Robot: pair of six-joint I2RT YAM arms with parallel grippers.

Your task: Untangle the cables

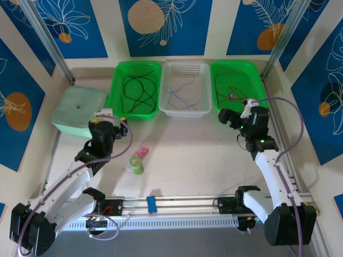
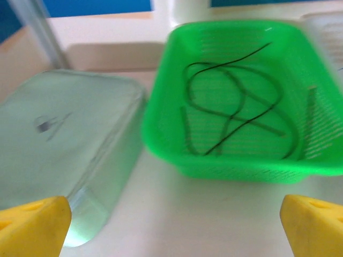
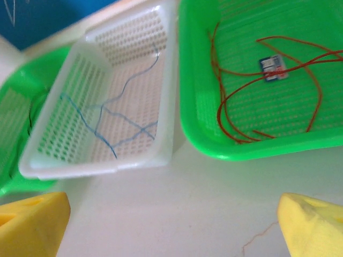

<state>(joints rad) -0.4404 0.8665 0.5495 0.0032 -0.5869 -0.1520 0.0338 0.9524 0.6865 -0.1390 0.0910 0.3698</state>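
The cables lie sorted in three baskets at the back of the table. Black cables (image 1: 136, 90) (image 2: 236, 104) loop in the left green basket (image 1: 115, 91) (image 2: 161, 107). A blue-grey cable (image 1: 181, 97) (image 3: 107, 120) lies in the white basket (image 1: 186, 112) (image 3: 166, 107). Red cables (image 1: 231, 88) (image 3: 230, 96) curl in the right green basket (image 1: 214, 85) (image 3: 193, 107). My left gripper (image 1: 105, 122) (image 2: 177, 227) is open over bare table, short of the left basket. My right gripper (image 1: 228, 116) (image 3: 174, 227) is open and empty, just short of the white and right green baskets.
A pale green zipped case (image 1: 80, 110) (image 2: 59, 134) sits left of the left basket. A pink item (image 1: 140, 152) and a small green roll (image 1: 137, 166) lie mid-table. A blue clip (image 1: 151, 203) sits on the front rail. A small label (image 3: 272, 68) lies among the red cables.
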